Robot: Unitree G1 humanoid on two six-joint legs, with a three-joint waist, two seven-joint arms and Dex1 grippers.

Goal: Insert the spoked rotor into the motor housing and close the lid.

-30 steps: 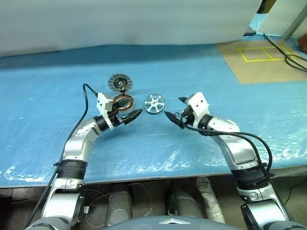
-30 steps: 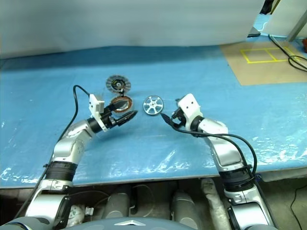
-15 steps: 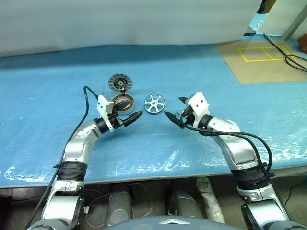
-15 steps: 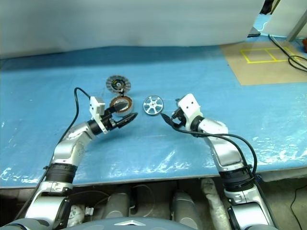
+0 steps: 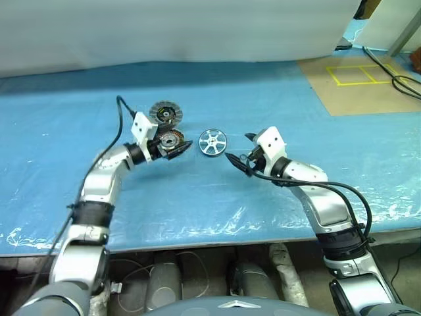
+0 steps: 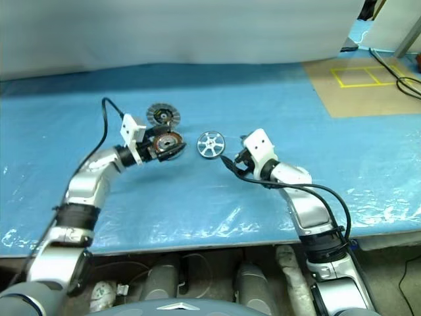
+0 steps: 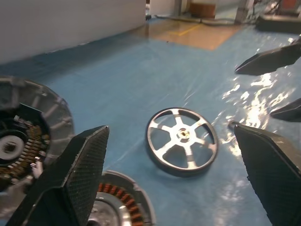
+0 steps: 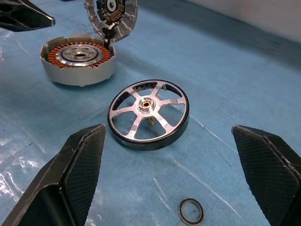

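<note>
1. Right gripper [image 5: 235,161] nearest, fingers spread wide, empty, aimed at spoked rotor [image 5: 212,142]; small ring [image 8: 191,210] on blue sheet [image 5: 263,99] just before it.
2. Left gripper [image 5: 176,151] fingers apart, empty, hovering at motor housing [image 8: 77,59].
3. Lid [image 5: 165,113] farthest, propped against housing, ribbed face showing.

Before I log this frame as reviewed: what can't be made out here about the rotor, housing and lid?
- motor housing: in the eye views the left gripper covers part of it; the left wrist view's lower edge cuts it off.
- lid: both wrist views crop it at an edge; whether it leans on the housing is unclear.
- spoked rotor: its underside is hidden.
- small ring: too small to identify.
</note>
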